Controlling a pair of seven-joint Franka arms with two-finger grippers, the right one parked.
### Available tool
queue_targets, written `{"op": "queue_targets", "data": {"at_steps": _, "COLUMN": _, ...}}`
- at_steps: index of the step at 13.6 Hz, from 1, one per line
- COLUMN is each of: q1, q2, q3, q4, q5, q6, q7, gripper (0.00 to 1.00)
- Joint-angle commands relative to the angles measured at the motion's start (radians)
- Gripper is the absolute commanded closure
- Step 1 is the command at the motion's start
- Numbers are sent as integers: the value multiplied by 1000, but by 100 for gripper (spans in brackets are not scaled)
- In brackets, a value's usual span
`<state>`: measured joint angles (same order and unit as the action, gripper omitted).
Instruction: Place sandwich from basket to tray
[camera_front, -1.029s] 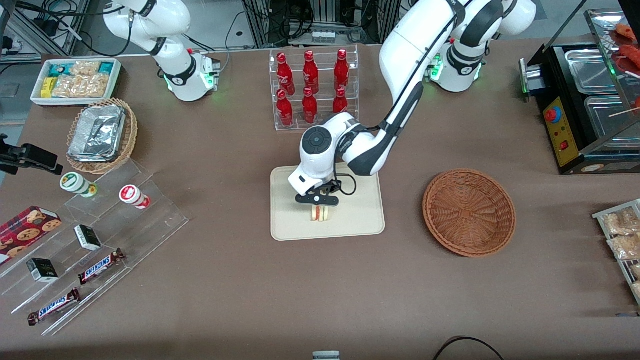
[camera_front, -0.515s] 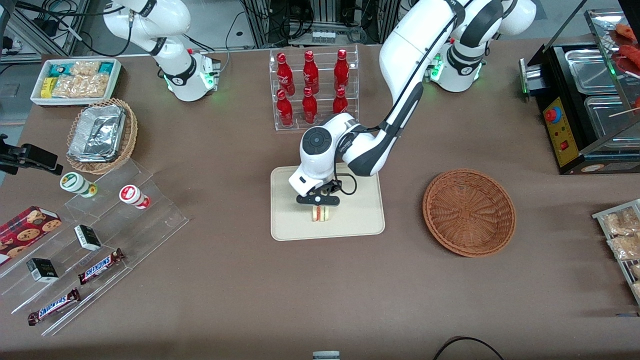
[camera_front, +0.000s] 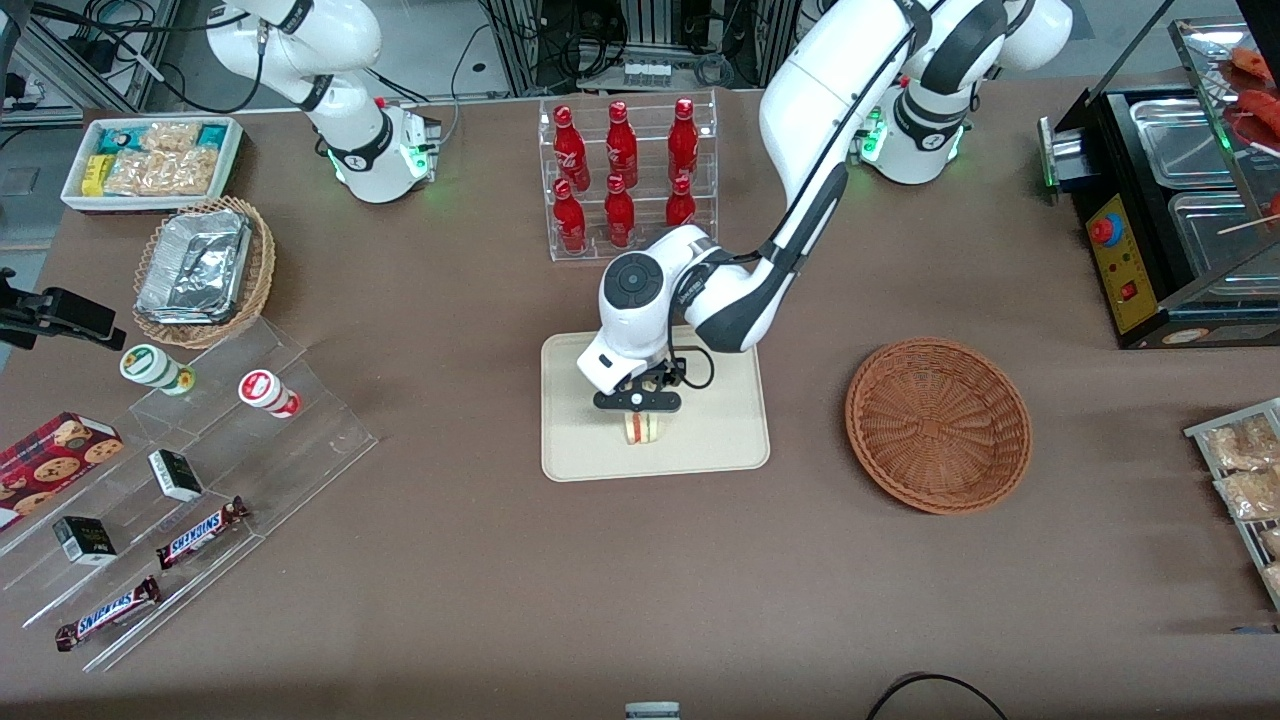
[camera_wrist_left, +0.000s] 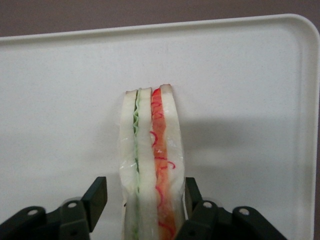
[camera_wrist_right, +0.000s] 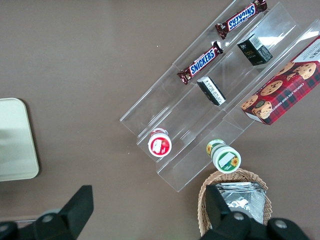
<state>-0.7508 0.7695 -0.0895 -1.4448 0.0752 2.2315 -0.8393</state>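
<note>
The sandwich (camera_wrist_left: 152, 165) stands on its edge near the middle of the tray (camera_front: 720, 440), and the basket (camera_front: 938, 425) has nothing in it (so the carrying part looks done). The gripper (camera_wrist_left: 145, 210) sits low over the sandwich with its fingers (camera_wrist_left: 95, 197) spread, and they seem to be just off the bread. What is left is to lift away.

In the wrist view, the sandwich (camera_wrist_left: 150, 165) is cut off by the frame edge where it runs between the jaws, so that end is not visible. The tray (camera_wrist_left: 60, 75) also extends past the frame. In the front view, the gripper (camera_front: 638, 412) covers the sandwich top; only its cut face shows below the jaws.
</note>
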Motion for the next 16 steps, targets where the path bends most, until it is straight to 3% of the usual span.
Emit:
{"op": "queue_targets", "data": {"at_steps": 1, "q1": -5, "q2": -74, "q3": 13, "q4": 7, "q5": 3, "q6": -78, "q7": -23, "gripper": 0}}
{"op": "queue_targets", "data": {"at_steps": 6, "q1": 62, "q2": -271, "q3": 14, "q4": -2, "q5": -11, "q6": -196, "q7": -63, "gripper": 0}}
{"op": "queue_targets", "data": {"at_steps": 12, "q1": 257, "q2": -473, "q3": 16, "q4": -23, "q5": -11, "q6": -391, "q7": -31, "gripper": 0}}
{"op": "queue_targets", "data": {"at_steps": 16, "q1": 415, "q2": -587, "q3": 14, "q4": -80, "q5": -40, "q6": -484, "q7": 233, "gripper": 0}}
